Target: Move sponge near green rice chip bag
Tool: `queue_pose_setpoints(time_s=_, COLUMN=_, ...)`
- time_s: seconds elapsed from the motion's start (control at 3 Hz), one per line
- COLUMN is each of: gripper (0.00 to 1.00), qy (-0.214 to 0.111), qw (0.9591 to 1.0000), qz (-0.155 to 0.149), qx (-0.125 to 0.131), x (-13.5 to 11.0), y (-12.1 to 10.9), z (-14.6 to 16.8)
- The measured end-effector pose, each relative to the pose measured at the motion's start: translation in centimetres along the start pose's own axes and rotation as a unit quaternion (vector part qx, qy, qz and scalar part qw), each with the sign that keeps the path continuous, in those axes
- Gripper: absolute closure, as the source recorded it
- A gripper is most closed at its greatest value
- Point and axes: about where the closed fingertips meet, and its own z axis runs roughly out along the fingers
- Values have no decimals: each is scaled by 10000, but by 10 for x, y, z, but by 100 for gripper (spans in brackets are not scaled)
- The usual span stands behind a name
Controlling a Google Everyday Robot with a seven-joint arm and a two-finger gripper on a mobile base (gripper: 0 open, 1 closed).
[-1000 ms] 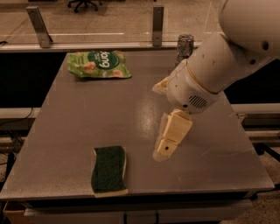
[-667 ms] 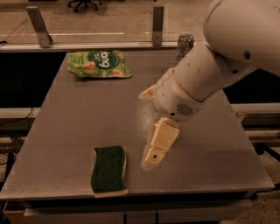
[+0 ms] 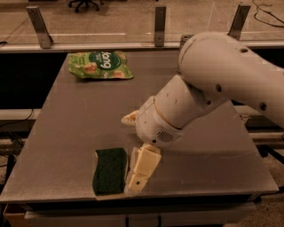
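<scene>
The gripper [image 3: 132, 153] is seen low over the near part of the grey table [image 3: 75, 119], just to the right of the sponge [image 3: 110, 171], and it is held wide: two cream fingers are set well apart, and nothing is gripped between them. The longer finger [image 3: 143, 168] is angled down and toward the front edge, and it is laid right alongside the sponge's right side, its tip by the sponge's near right corner. Whether that finger is actually touching the foam cannot be told. The other finger [image 3: 129, 118] is shown only as a short stub at the left of the wrist housing, the rest of it being hidden by the white arm [image 3: 222, 80]. The sponge is found flat near the front left of the table, dark green face up, with a thin strip of pale base visible along its near edge. The green rice chip bag [image 3: 101, 64] is laid flat at the far left of the table, well apart from the sponge, with the open tabletop between them. Much of the table's right half is covered by the bulky arm, which is cut off at the right border. A metallic object [image 3: 185, 41] at the far edge is mostly hidden behind the arm, and its shape cannot be made out. Behind the table a low rail with upright posts [image 3: 159, 24] is seen, and a chair base [image 3: 84, 3] is cut off at the top border.
</scene>
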Motion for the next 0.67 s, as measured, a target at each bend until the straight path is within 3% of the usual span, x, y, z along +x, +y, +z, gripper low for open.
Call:
queue_pose_setpoints(time_s=0.33, gripper=0, qy=-30, qw=10000, qz=13, qx=-13, x=4, y=7, z=20)
queue_pose_setpoints(time_s=0.67, gripper=17, qy=-67, qw=10000, qz=22, qx=30, x=3, y=11, z=33)
